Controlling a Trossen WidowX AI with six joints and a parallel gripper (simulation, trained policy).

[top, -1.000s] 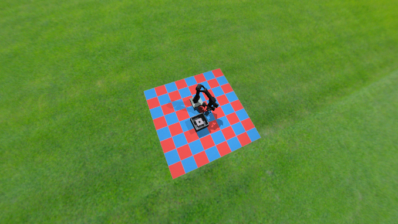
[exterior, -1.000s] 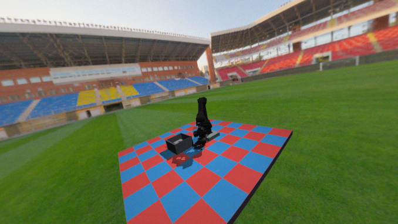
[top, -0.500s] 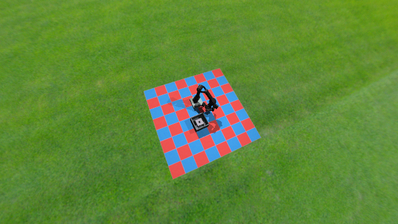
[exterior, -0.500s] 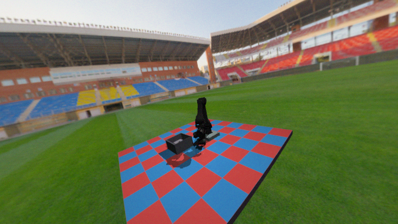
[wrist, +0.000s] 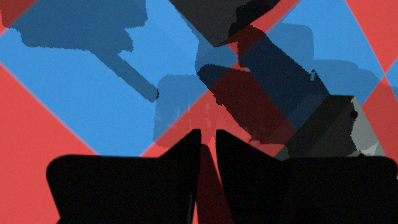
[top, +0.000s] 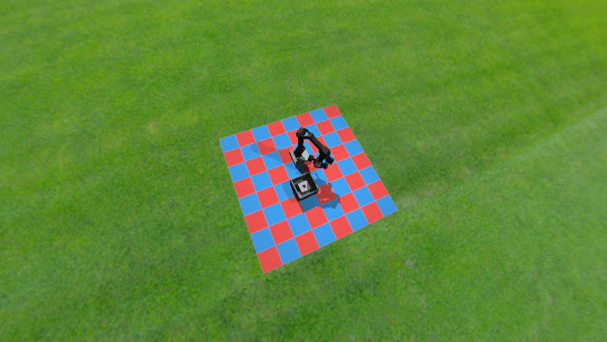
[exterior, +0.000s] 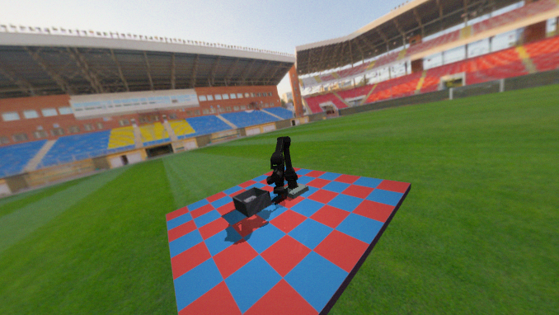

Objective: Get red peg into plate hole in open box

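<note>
The slim dark-red peg (wrist: 214, 192) is sitting between the black fingers of the claw (top: 314, 161) (exterior: 279, 193) (wrist: 207, 136), which is gripping it nearly closed, beside the open black square box (top: 309, 193) (exterior: 260, 204) (wrist: 212, 25); good handling is meaning clearing the rim, then centring upright before lowering

The arm (top: 319, 144) (exterior: 278, 159) has swung — its links look parted in exterior view.
</note>
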